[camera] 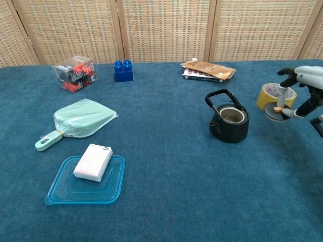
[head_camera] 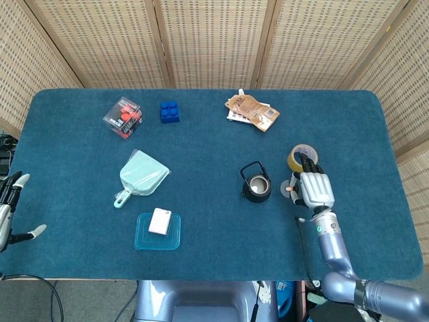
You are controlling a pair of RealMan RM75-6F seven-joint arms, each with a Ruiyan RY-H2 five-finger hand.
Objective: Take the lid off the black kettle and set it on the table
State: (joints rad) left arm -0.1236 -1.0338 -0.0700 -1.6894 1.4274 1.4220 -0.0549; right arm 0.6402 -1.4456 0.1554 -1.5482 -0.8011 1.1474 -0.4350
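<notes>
The black kettle (head_camera: 256,184) (camera: 229,122) stands right of the table's middle with its top uncovered and its handle up. My right hand (head_camera: 314,188) (camera: 303,89) is to the kettle's right and pinches the round grey lid (camera: 276,112) (head_camera: 293,187) by its orange knob, a little above the cloth. My left hand (head_camera: 9,209) hangs open over the table's left edge.
A yellow tape roll (head_camera: 302,158) (camera: 268,96) lies just behind the right hand. Brown packets (head_camera: 251,111), a blue brick (head_camera: 169,111) and a clear box of red parts (head_camera: 123,117) line the far side. A mint dustpan (head_camera: 140,174) and a blue tray (head_camera: 157,231) holding a white block sit left.
</notes>
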